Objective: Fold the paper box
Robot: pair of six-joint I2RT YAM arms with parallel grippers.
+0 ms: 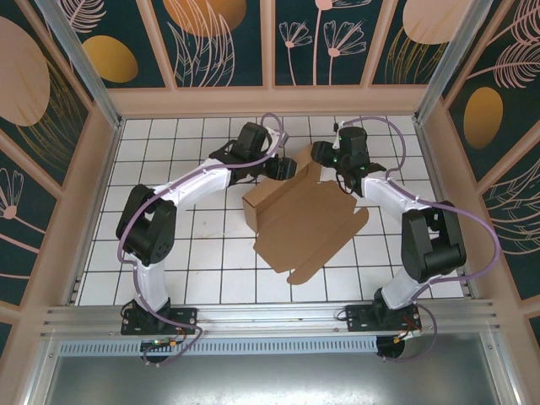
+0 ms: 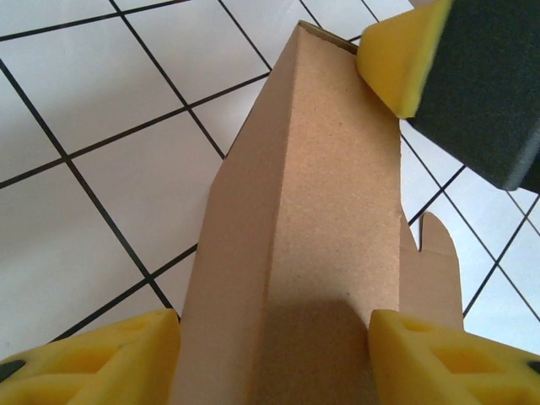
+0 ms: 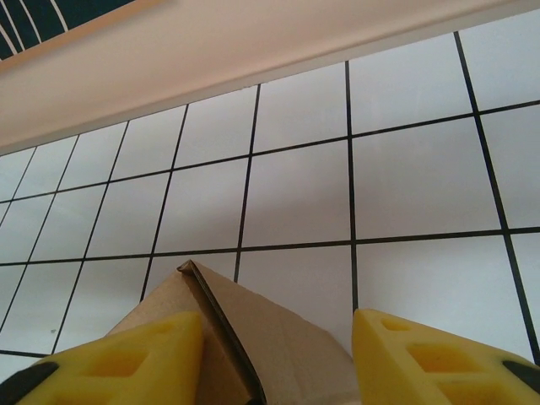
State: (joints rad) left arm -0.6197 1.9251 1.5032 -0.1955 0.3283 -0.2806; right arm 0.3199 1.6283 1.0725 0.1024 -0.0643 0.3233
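Note:
The paper box [image 1: 304,224] is a brown cardboard die-cut lying mostly flat on the white tiles, with its far-left wall folded up. My left gripper [image 1: 288,167] sits at that raised wall's far end. In the left wrist view the folded wall [image 2: 329,194] fills the gap between the yellow fingers, touching both, and the left gripper [image 2: 274,321] is part open. My right gripper [image 1: 325,159] faces it across the same end. One of its fingertips [image 2: 396,59] touches the wall's top end. The right gripper [image 3: 278,325] stands open around a box corner [image 3: 253,337] that rests against its left finger.
Pale wooden walls [image 1: 270,101] enclose the tiled floor on three sides, and the back wall's base [image 3: 253,51] is close beyond the right gripper. A metal rail [image 1: 270,316] carries both arm bases at the near edge. Bare tiles [image 1: 202,270] lie left of the box.

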